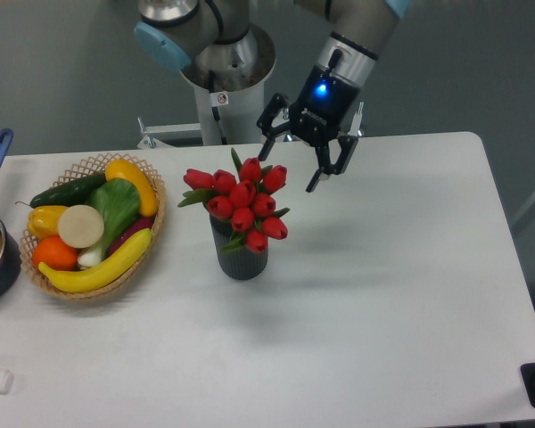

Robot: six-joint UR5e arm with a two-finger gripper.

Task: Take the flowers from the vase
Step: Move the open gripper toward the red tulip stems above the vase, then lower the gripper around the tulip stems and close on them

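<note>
now hand (290,171) (open) beside flowers (241,203)

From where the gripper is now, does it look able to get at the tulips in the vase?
Probably yes. The open gripper hangs just right of the flowers, nothing between them, and the buds stand clear above the vase.

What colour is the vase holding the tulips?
Dark grey with fine vertical ribs; the vase shows clearly in the fixed camera view.
</note>
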